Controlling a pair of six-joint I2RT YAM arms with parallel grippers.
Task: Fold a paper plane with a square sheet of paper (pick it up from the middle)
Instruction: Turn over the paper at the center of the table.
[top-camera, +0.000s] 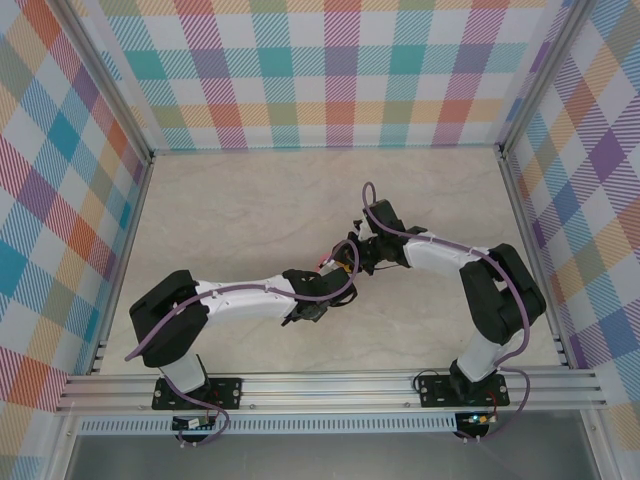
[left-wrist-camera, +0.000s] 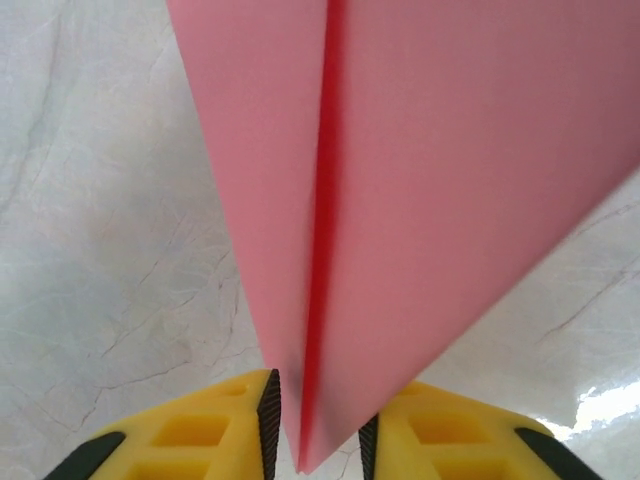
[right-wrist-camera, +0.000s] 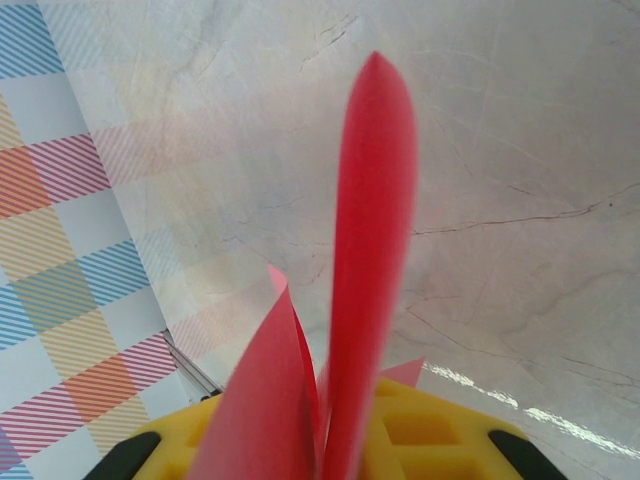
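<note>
Your salmon-pink paper plane (left-wrist-camera: 430, 180), folded down to a point with a sharp centre crease, sits right where the two claws meet, near the middle of the pale marble-look surface (top-camera: 250, 210). In the left wrist view the narrow tip of the plane drops down between the yellow fingers (left-wrist-camera: 225, 430) of the left claw (left-wrist-camera: 318, 425). The black pads are close in on either side of that tip and the paper overlaps one of them, but you honestly can't tell whether they're pinching it or just bracketing it. Your right claw (right-wrist-camera: 320, 440) is easier to read: it's slightly open around the plane. The pink paper comes straight up out from between its yellow fingers, one tall rounded flap in the middle and shorter flaps fanning out beside it. From overhead, both arms reach in from opposite sides and nearly touch, with the plaid-patterned walls (top-camera: 320, 70) boxing in the surface on three sides.
</note>
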